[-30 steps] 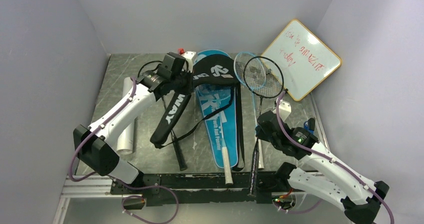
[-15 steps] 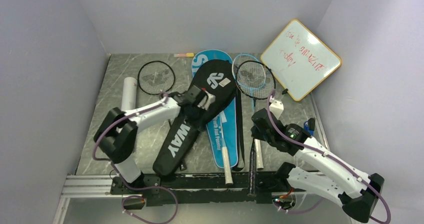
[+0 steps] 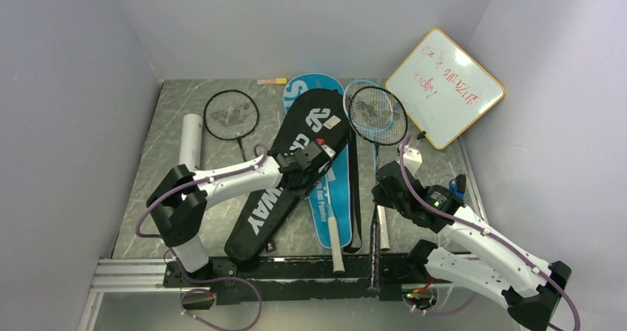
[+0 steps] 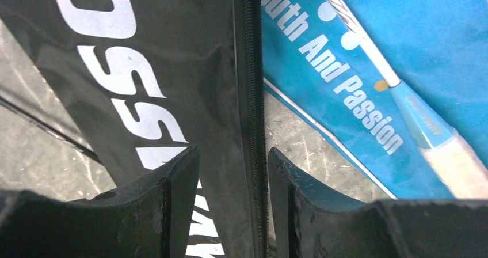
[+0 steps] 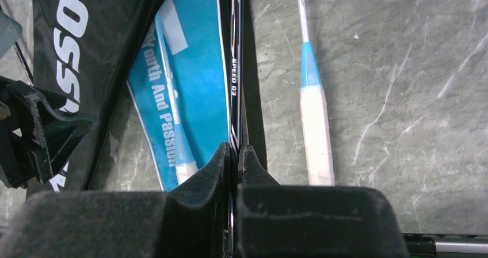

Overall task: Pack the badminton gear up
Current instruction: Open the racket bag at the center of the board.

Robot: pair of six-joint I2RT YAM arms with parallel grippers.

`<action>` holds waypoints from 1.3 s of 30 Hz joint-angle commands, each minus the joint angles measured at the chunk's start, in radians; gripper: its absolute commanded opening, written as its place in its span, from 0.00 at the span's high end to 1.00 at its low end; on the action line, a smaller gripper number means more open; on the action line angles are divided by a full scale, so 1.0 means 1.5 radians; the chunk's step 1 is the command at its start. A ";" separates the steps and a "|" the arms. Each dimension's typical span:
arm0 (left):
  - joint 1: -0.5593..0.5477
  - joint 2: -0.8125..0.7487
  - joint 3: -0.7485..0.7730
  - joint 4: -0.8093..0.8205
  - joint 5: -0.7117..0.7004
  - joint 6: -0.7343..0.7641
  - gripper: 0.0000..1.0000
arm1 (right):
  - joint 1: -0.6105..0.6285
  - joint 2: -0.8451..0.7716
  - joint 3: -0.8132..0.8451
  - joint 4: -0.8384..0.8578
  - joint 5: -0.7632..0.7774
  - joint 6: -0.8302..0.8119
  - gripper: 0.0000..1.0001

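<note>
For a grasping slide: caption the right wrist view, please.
Right gripper shut on a black racket, blue cover and light-blue racket either side.

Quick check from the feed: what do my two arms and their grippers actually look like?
The left arm and right arm have white shells, black joint blocks and a thin purple cable looped alongside each. The left gripper and right gripper carry blocky matte-black fingers with tapered tips.

Bright even light, soft shadows, foreground blurred
</note>
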 commanded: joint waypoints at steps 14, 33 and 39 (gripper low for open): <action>-0.025 0.048 0.006 0.005 -0.070 -0.008 0.49 | 0.000 -0.010 0.007 0.033 0.006 -0.014 1.00; -0.024 0.018 0.024 -0.005 -0.166 -0.048 0.95 | 0.000 0.064 0.052 -0.109 0.036 0.069 1.00; 0.027 -0.007 0.053 -0.029 -0.122 -0.046 0.95 | 0.000 0.123 0.085 -0.164 0.010 0.063 1.00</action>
